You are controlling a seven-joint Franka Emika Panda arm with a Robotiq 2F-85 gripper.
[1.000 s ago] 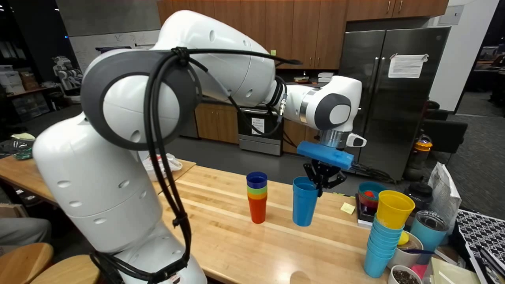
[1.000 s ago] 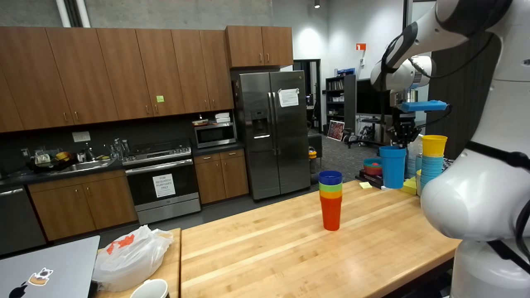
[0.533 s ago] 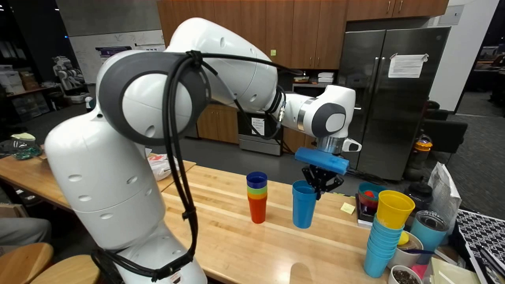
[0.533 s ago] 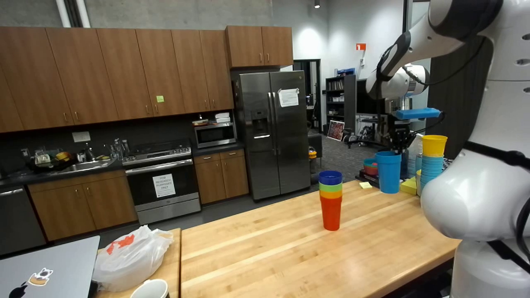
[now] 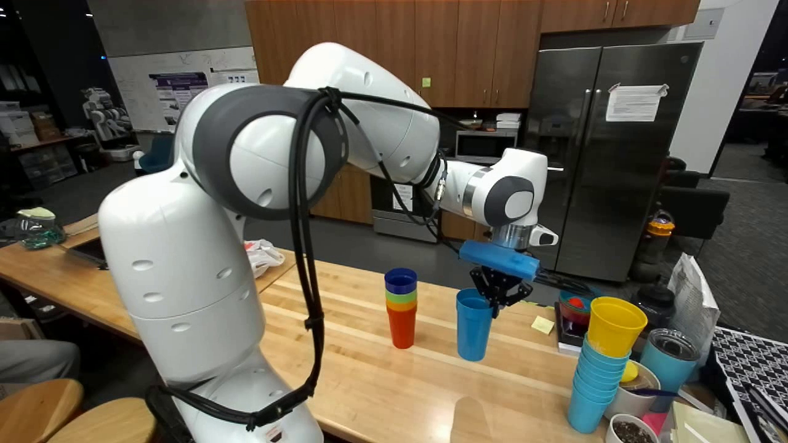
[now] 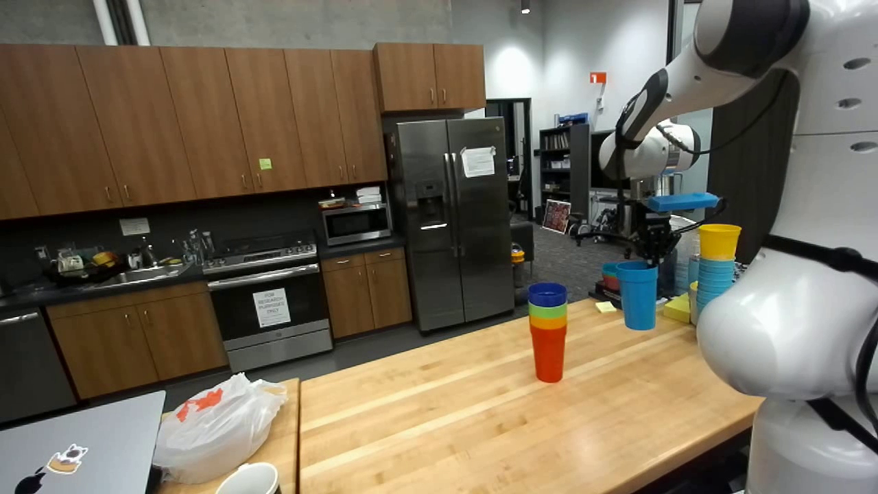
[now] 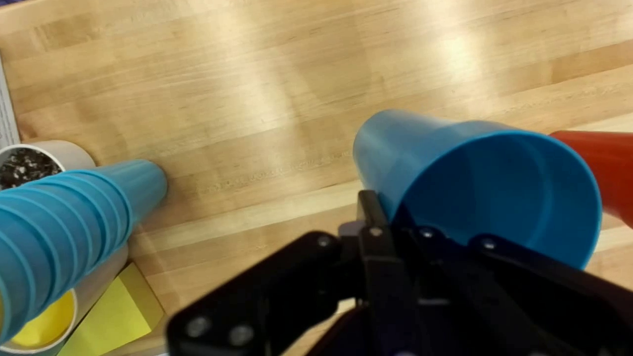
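Observation:
My gripper (image 5: 494, 307) is shut on the rim of a blue cup (image 5: 473, 335), with one finger inside and one outside the wall, as the wrist view (image 7: 385, 212) shows. The cup is nearly upright, mouth up, and also shows in an exterior view (image 6: 638, 298) and the wrist view (image 7: 395, 148). Its base is clear of the wooden table (image 5: 394, 394). A stack of cups, red with orange, green and dark blue rims (image 5: 403, 320), stands beside it; its red side shows in the wrist view (image 7: 608, 168).
A tall stack of light blue cups (image 5: 594, 387) with a yellow cup (image 5: 617, 323) on top stands near a tumbler (image 5: 671, 357) and a soil pot (image 7: 74, 151). Bowls (image 5: 574, 314) and a sticky note (image 5: 542, 325) lie behind. A plastic bag (image 6: 219, 425) and laptop (image 6: 82, 439) are opposite.
The arm has lowered and drawn in slightly. The gripper and the held blue cup have come down toward the table and, in an exterior view, a little nearer the red stack.

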